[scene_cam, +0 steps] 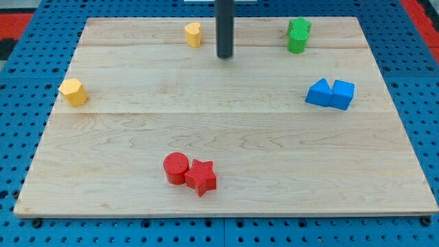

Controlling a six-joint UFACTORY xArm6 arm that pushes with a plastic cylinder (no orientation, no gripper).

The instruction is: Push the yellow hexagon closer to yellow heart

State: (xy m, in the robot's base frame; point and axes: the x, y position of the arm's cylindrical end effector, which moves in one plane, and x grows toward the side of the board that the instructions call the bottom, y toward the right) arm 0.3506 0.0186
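red pair, near edge: a red cylinder (175, 167) and a red star (201, 176) touch each other a little to the view's left of the middle of the board's bottom edge; no part in this task.
wooden board (226, 147): pale planks on a blue pegboard.
blue pair, right edge: a blue triangular block (319, 92) and a blue cube (342, 94) sit side by side, touching, by the view's right edge.
yellow hexagon (73, 92): alone by the view's left edge, about a third of the way down from the top-left corner.
my tip (225, 56): the lower end of the dark rod, near the top edge around mid-width. There are no jaws to be apart or together; the tip touches no block.
yellow heart (193, 33): by the top edge, just to the view's left of my tip and slightly farther back.
green pair, top right: a green star (299, 27) and a green cylinder (296, 43) close together, apparently touching.
key relation: the hexagon lies well apart from my tip, toward the view's left and nearer the bottom; the heart lies up and to the right of the hexagon.
what the move calls for, as I judge it: bring my tip round to the hexagon's lower-left side, then push toward the upper right.
risk: passing too near the heart on the way could knock it off line.
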